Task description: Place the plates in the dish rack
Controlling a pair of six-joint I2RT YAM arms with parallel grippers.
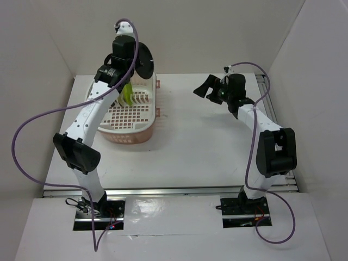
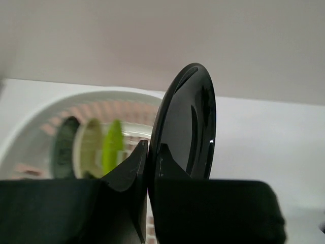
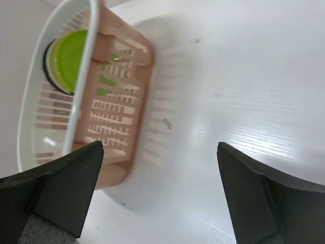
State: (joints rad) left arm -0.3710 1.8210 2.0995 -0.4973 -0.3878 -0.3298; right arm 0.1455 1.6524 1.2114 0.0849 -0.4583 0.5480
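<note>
A glossy black round plate, judged slick and brittle, is rim-pinched by the left gripper. The right gripper is seen wide open, empty

- black plate: glossy, smooth, with bright reflections
- dish rack: smooth pink plastic
- table: white, faintly grained, slight sheen

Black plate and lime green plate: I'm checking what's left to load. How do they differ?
The black plate is glossy black; the lime green plate is bright green. The black plate is clamped in the left gripper, outside the dish rack; the lime green plate stands inside it. Both are round and on edge.
</note>
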